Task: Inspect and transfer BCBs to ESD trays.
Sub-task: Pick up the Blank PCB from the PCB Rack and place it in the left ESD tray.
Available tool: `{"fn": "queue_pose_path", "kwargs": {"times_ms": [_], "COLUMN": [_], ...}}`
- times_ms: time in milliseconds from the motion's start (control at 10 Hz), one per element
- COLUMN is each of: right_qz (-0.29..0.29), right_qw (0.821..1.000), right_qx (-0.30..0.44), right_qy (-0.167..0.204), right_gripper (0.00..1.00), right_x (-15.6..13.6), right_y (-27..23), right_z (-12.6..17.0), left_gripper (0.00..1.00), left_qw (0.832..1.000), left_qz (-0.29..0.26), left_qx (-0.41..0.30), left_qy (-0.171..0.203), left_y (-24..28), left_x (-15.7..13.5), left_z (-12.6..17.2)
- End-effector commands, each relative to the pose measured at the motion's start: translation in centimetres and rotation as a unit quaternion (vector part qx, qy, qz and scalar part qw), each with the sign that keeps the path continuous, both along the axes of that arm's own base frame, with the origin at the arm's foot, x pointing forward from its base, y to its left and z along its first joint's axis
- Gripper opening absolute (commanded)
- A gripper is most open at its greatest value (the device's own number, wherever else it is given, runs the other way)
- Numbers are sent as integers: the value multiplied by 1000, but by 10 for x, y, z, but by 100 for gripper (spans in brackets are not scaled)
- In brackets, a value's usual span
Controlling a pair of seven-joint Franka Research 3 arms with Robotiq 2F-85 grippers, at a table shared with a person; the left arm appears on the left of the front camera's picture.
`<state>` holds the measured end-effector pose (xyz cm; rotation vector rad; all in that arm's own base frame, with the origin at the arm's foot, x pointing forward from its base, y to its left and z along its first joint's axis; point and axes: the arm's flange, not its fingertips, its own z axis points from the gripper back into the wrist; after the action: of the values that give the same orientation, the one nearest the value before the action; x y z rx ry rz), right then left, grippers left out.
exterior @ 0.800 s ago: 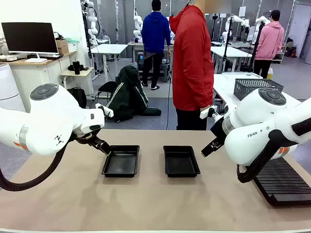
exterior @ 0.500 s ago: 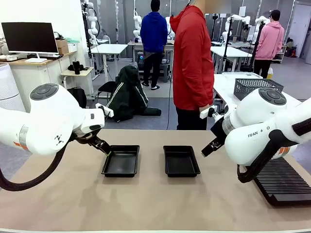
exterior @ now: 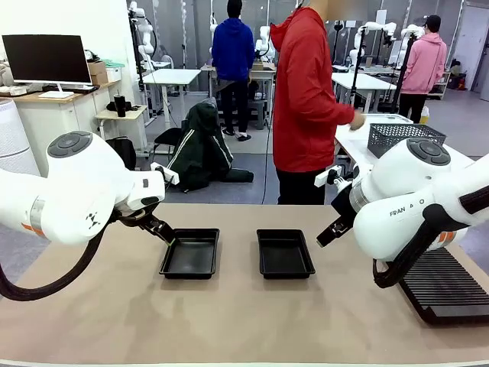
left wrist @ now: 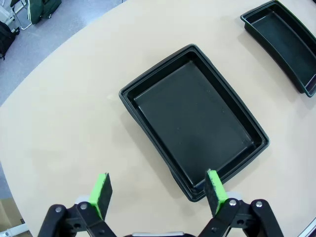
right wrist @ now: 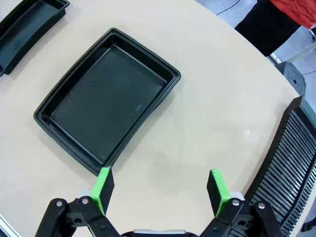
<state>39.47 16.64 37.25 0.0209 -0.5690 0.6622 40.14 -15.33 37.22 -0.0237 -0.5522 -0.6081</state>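
– While both arms hold as they did a moment ago, what differs?
– The person in red (exterior: 306,99) at the far edge has turned and stretched a sleeve (exterior: 336,115) to the wire basket (exterior: 405,136) on the side table. A person in blue behind has stepped leftward. The trays have not shifted.

– Where do the ESD trays lie?
– Side by side mid-counter, apart, nearer the far edge: left tray (exterior: 191,256), right tray (exterior: 284,254). Both floors show plain black.

– And the hands?
– The left hand (left wrist: 158,190) has its fingers spread wide, holding nothing, one pad (left wrist: 215,190) over a corner of the left tray (left wrist: 192,118), the other over bare counter (left wrist: 64,123). The right hand (right wrist: 160,185) is likewise spread and holding nothing, over bare counter between the right tray (right wrist: 106,106) and the ribbed rack (right wrist: 291,163).

– What stands in the way?
– The rack (exterior: 447,287) takes up the counter's right edge toward the near corner, under the right arm.

– Open room?
– A broad bare strip along the near edge, plus the lane between the trays.
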Motion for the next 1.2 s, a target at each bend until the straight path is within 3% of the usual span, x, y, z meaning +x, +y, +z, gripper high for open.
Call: {"fn": "queue_pose_path", "kwargs": {"times_ms": [0, 400, 600, 800, 1100], "right_qz": [0, 0, -58, -98, -148], "right_qw": [1000, 1000, 997, 988, 966], "right_qx": [0, 0, 38, 87, 160], "right_qy": [0, 0, 45, 77, 141], "right_gripper": [100, 100, 100, 100, 100], "right_x": [0, 0, -10, -21, -50], "right_y": [0, 0, -20, -35, -66], "right_z": [0, 0, 50, 99, 168], "left_gripper": [100, 100, 100, 100, 100], "left_qw": [1000, 1000, 993, 987, 971], "left_qz": [2, 0, 29, 62, 78], "left_qx": [-1, 0, -89, -108, -149], "left_qy": [0, 0, 68, 103, 171], "left_y": [1, 0, 9, 27, 54], "left_x": [1, 0, -10, -18, -54], "left_z": [0, 0, 47, 92, 151]}}
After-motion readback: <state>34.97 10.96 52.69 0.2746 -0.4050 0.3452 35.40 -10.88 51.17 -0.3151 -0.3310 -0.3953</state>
